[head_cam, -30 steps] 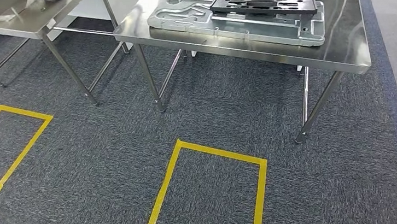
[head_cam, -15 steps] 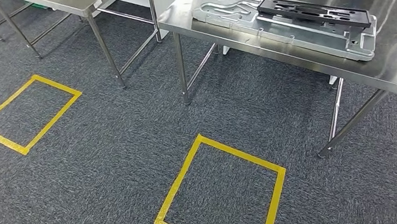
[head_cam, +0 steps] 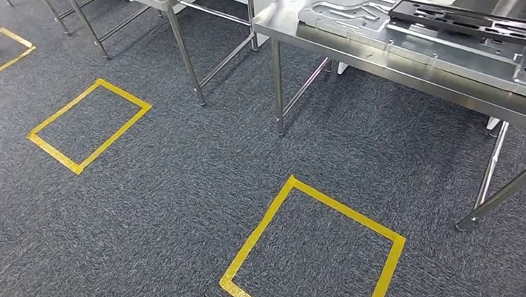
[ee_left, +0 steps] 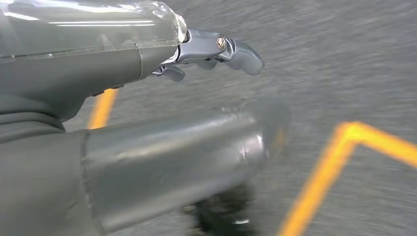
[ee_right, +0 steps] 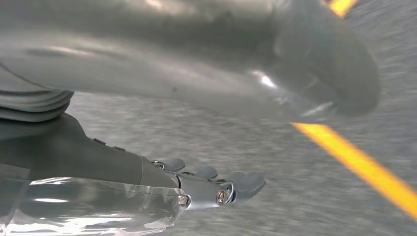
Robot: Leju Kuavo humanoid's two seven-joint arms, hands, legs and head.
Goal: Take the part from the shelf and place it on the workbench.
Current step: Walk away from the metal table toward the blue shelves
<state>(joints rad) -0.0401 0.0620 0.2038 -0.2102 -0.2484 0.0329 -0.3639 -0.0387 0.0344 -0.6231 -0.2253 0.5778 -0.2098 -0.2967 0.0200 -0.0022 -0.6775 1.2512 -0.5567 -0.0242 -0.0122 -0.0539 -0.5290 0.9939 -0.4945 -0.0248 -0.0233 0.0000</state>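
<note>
The black part [head_cam: 471, 21] lay on a grey metal tray [head_cam: 410, 47] on the steel counter [head_cam: 284, 17], and over the last second the whole view had swung leftward, sliding the counter toward the picture's right edge, so the camera had turned, not the things. I judged the robot was turning away while walking, with no shelf in sight and the pickup not yet begun. The left hand [ee_left: 216, 49] and right hand [ee_right: 216, 189] hung over the carpet [head_cam: 178, 200] near the yellow tape squares [head_cam: 313, 249], fingers loosely spread and holding nothing.
</note>
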